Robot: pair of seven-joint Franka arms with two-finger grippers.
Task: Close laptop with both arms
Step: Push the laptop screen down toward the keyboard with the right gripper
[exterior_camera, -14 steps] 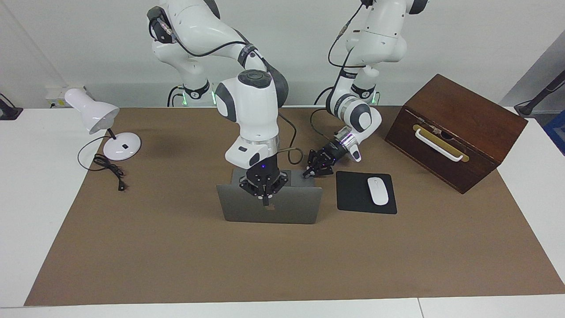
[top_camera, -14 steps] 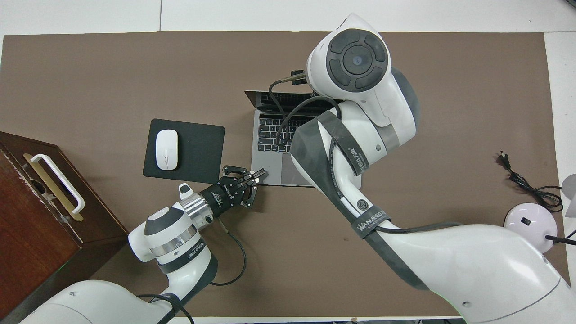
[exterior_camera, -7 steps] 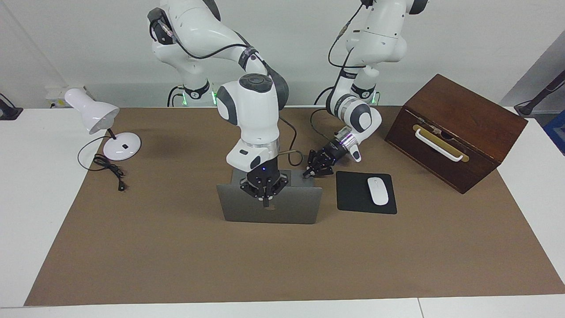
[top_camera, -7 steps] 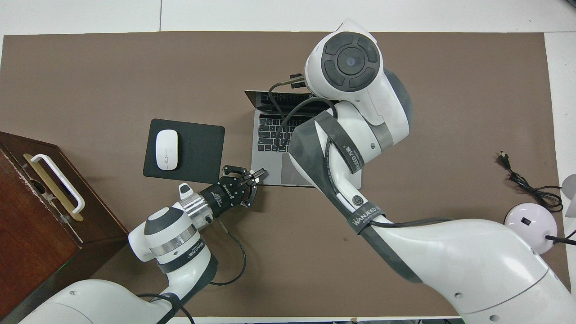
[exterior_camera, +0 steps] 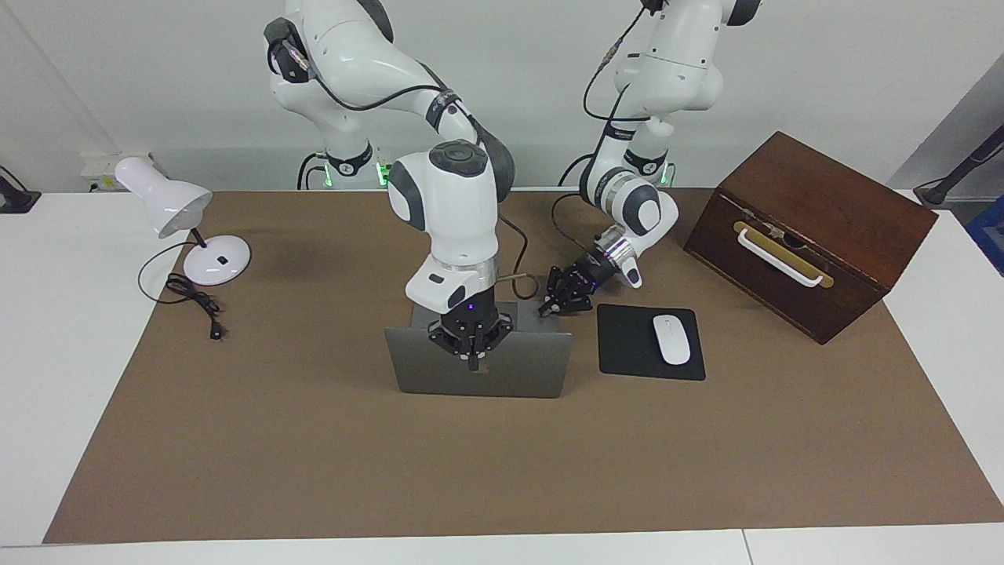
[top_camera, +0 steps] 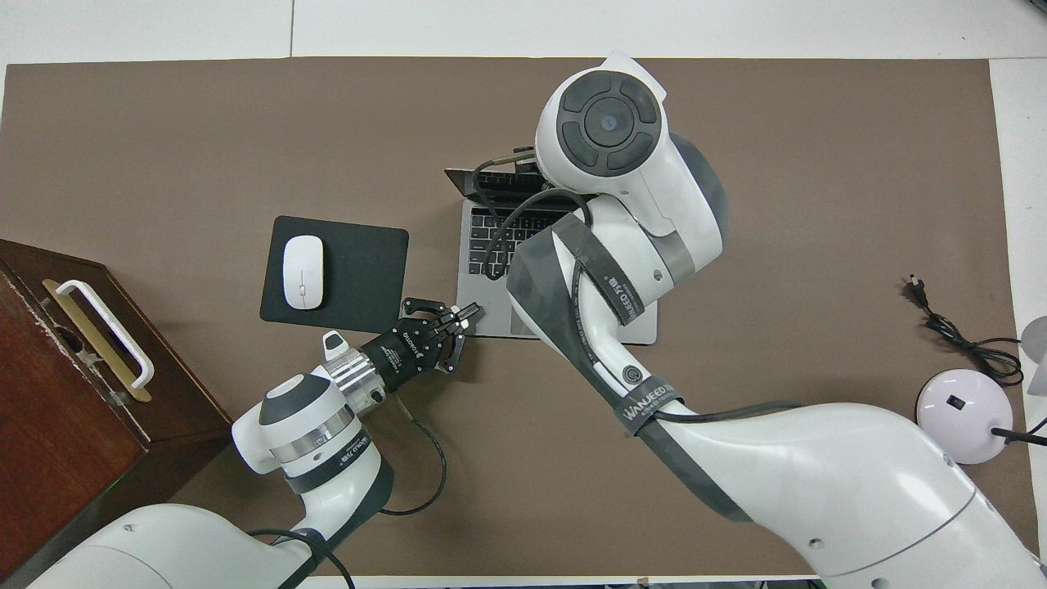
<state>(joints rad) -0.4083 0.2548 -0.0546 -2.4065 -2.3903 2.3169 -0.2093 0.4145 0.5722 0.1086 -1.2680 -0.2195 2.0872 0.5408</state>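
Laptop [exterior_camera: 478,369] half open near the middle of the brown mat [exterior_camera: 314,455] on the white bench [exterior_camera: 47,377], lid tilted slightly away from the robots, grey lid back turned to the facing camera, dark keyboard [top_camera: 491,237] partly visible from overhead. Right gripper [exterior_camera: 472,362] pointed straight down at the upper middle of the lid, jaws pressed together, closed tip in front of the lid's outer face; hidden under the right arm's wrist in the overhead view. Left gripper [exterior_camera: 547,308] low beside the laptop base, at the corner nearest the robots toward the left arm's end of the bench, jaws likewise pressed together, nothing pinched; tip [top_camera: 468,313] at the edge of the palm rest, contact with the base not clear. Black mouse pad [exterior_camera: 627,349] just beside the laptop toward the left arm's end, carrying a white mouse [exterior_camera: 671,339]. Dark wooden box [exterior_camera: 816,227] with a white handle on a brass plate farther toward that end, tilted, resting partly on the mat. White desk lamp [exterior_camera: 169,205] with round base toward the right arm's end, its black cord and plug [exterior_camera: 196,302] lying loose on the mat's edge, well apart from the laptop.
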